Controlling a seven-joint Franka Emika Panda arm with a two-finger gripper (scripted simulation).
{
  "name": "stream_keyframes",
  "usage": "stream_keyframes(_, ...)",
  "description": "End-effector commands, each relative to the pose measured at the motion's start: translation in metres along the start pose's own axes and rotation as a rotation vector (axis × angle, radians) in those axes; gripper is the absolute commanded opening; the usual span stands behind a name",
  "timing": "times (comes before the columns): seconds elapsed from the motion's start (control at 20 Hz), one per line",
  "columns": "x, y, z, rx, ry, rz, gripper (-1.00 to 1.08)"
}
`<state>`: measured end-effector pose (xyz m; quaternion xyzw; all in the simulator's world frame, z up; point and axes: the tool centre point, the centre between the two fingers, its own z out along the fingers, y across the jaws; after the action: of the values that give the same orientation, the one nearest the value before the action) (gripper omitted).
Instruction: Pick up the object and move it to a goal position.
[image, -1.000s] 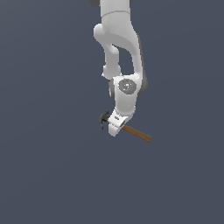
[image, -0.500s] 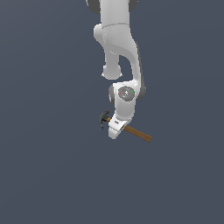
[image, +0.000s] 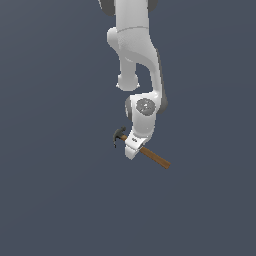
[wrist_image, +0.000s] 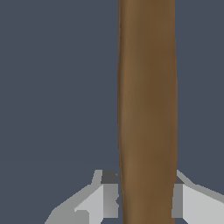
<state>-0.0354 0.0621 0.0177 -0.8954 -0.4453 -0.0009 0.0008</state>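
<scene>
Plain grey surface all round; gripper (image: 131, 149) clamps hammer (image: 150, 155) handle.

Gripper (image: 132, 148) lower, now down around the hammer (image: 150, 155) handle; arm more bent

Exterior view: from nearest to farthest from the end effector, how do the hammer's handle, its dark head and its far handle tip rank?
1. Handle, right at the end effector.
2. Dark head, just toward the exterior view's left.
3. Far handle tip, toward the exterior view's right.
</scene>
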Motion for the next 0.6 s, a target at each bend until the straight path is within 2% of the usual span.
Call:
stream_keyframes(0.0, -0.003, -0.003, 0.0, 0.006, -0.007, -0.002, -1.0)
stream_keyframes(0.25, -0.003, 0.0, -0.008, 0.006, -0.007, -0.002, -1.0)
stream_keyframes(0.55, -0.005, 0.01, -0.037, 0.006, -0.007, -0.002, -1.0)
